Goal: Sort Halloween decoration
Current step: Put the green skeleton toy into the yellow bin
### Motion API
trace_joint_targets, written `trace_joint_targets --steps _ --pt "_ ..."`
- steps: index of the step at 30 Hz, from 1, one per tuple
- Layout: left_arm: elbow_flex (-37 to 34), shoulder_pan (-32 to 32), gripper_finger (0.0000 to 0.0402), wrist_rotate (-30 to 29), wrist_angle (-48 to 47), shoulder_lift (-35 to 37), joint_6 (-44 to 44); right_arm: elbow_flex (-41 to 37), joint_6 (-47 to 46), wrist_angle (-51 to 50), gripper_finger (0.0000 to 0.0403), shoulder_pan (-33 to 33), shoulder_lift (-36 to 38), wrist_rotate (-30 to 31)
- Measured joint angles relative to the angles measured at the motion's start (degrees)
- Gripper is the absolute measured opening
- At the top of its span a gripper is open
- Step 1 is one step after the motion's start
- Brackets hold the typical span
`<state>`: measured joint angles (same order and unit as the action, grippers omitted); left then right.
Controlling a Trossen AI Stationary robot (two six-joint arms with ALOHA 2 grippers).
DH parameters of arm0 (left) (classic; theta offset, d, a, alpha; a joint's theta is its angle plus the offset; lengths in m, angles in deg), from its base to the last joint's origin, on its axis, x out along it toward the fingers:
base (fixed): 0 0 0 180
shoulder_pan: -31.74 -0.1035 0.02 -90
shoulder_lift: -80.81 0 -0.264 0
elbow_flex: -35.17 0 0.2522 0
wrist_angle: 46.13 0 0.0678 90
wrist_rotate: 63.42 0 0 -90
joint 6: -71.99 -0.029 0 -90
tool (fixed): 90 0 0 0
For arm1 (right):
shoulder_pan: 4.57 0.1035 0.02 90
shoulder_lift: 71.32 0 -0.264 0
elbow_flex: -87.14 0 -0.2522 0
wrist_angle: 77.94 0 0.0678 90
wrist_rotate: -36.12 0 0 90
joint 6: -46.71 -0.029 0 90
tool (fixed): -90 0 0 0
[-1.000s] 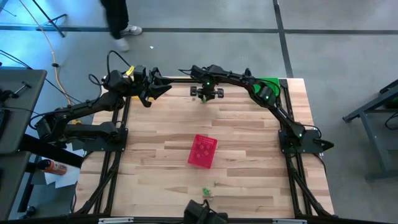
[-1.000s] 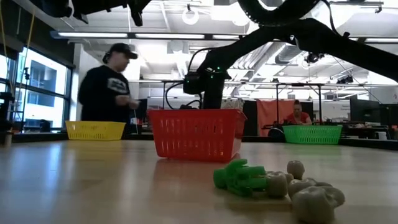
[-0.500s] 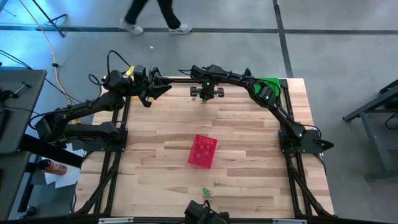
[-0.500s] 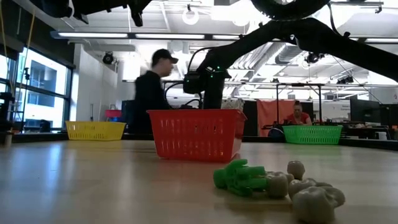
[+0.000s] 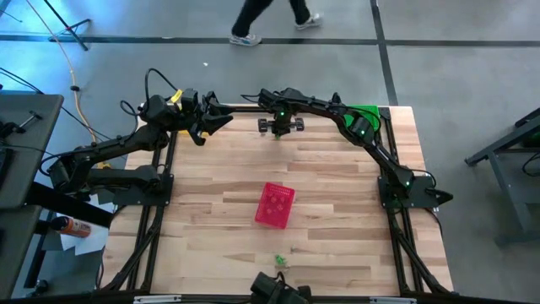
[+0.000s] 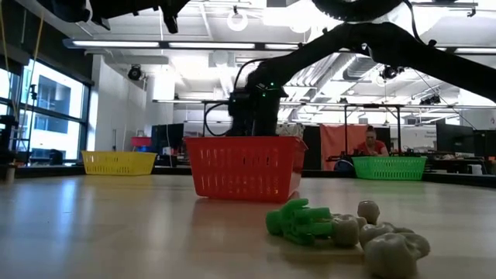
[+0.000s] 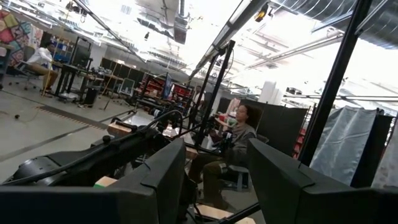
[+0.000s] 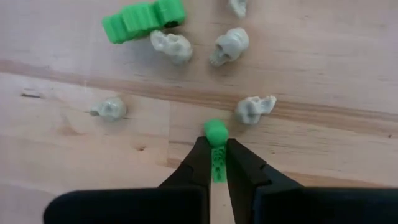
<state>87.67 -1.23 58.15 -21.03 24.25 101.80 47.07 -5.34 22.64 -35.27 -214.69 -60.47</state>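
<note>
Though only a dark knot at the middle of the table's far edge in the high view, shows plainly from its own wrist camera: right gripper [image 5: 281, 127] with fingers [image 8: 198, 163] pinched narrow on a small green trinket [image 8: 216, 132], round head poking just past the tips, stem clamped between them. Around it on the bare wood, pale skulls [image 8: 171, 46] (one just beside the trinket's head) and a larger green piece [image 8: 142, 18], all loose and apart from the gripper. From the low view, at the table's near edge: another green figure [image 6: 298, 221] with more pale skulls against it; behind, mid-table, a red basket [image 6: 244, 167]; at the far corners, a yellow basket [image 6: 118, 162] and a green basket [image 6: 389, 167]. At the far left corner, raised off the table: left gripper [image 5: 221, 120], fingers [image 7: 155, 180] partly open around nothing.
</note>
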Motion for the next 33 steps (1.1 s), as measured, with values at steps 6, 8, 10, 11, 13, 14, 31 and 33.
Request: trace_joint_targets --steps 6,8,10,11,13,14,31,33 --pt "0.0 0.0 0.0161 0.0 0.0 0.0 0.0 1.6 5.7 -0.6 0.0001 0.0 0.3 0.6" --pt "0.0 0.0 0.0161 0.0 0.0 0.0 0.0 3.6 7.1 0.8 0.0003 0.0 0.3 0.6" --pt "0.0 0.0 0.0161 0.0 0.0 0.0 0.0 6.1 9.8 0.7 0.0003 0.0 0.3 0.5" --pt "0.0 0.0 0.0161 0.0 0.0 0.0 0.1 7.3 11.1 0.7 0.0003 0.0 0.3 0.3" --pt "0.0 0.0 0.0161 0.0 0.0 0.0 0.1 8.9 13.0 0.7 0.0003 0.0 0.5 0.3" --pt "0.0 0.0 0.0161 0.0 0.0 0.0 0.1 8.1 13.5 1.9 0.0002 0.0 1.5 0.0" --pt "0.0 0.0 0.0161 0.0 0.0 0.0 0.1 6.6 26.4 -2.3 0.0000 0.4 10.6 -0.5" --pt "0.0 0.0 0.0161 0.0 0.0 0.0 0.1 6.7 28.3 -4.6 0.0000 0.4 11.4 -0.1"
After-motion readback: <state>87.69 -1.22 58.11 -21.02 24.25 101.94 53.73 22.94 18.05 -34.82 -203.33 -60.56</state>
